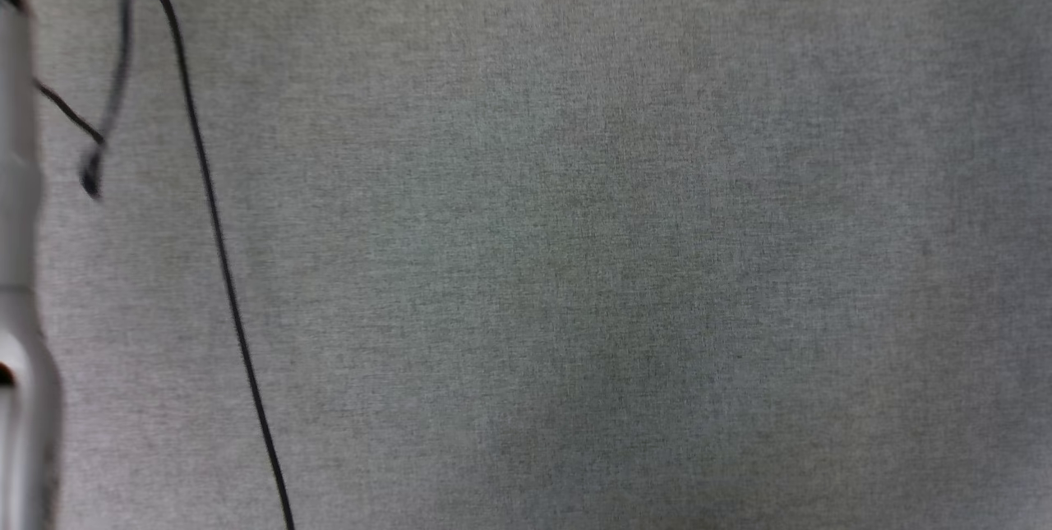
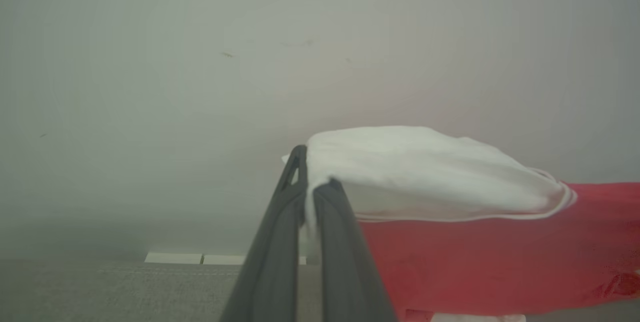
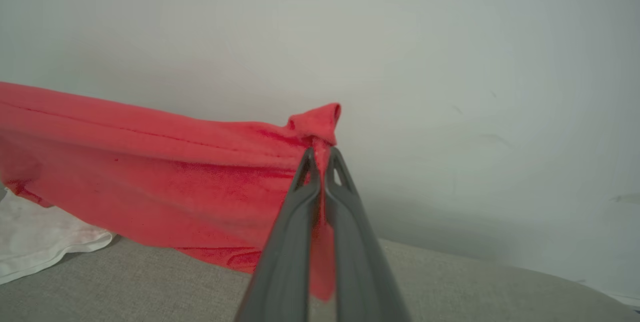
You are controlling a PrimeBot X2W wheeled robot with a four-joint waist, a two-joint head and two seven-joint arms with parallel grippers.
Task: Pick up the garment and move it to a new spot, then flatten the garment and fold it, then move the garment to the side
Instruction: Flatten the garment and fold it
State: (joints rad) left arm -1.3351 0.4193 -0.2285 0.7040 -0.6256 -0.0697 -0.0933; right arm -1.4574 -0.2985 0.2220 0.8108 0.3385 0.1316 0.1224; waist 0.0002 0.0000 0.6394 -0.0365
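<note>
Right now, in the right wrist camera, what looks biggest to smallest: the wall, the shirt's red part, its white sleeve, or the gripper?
1. wall
2. red part of the shirt
3. right gripper, pinching the red cloth; it is nearest the camera, so its real rank is unsure
4. white sleeve, partly cut off at the edge

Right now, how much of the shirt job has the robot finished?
Done: the garment is picked up. In hand: the left gripper pinches its white sleeve and the right gripper pinches a red corner, holding it stretched between them over the grey surface. Left: laying it down, flattening, folding and moving it aside; it isn't flat or folded yet.
</note>
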